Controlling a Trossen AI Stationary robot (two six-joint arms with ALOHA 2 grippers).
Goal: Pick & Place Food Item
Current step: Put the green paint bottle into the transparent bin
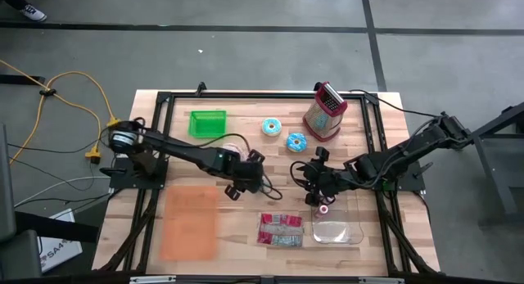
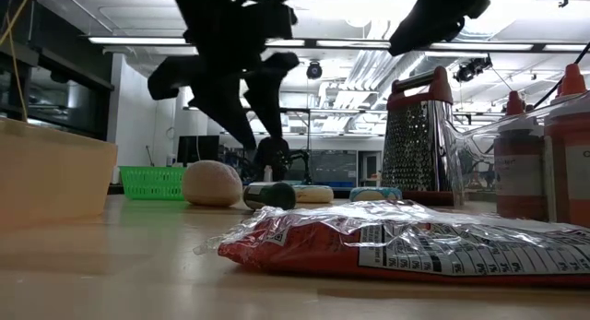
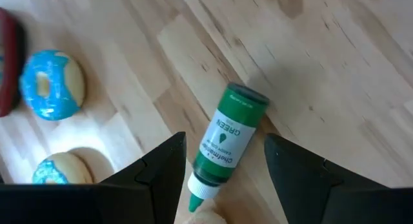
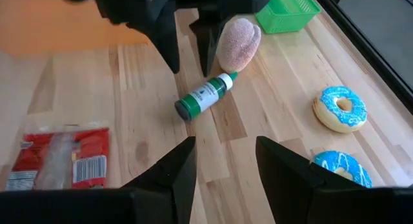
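wooden tabletop (image 1: 226,221), mid-span. green bottle (image 3: 227,141) lies flat near the table's centre, directly under the left gripper (image 3: 222,169), fingers spread either side of it, not touching. long axis runs between the fingers, not across them. right gripper (image 4: 222,161) open, farther off. bottle's nozzle end meets a beige food item (image 4: 237,42); contact unclear.

Green bottle (image 3: 229,140) label reads "GREEN"; smaller print on it illegible. Red packet (image 2: 406,246) print unreadable.
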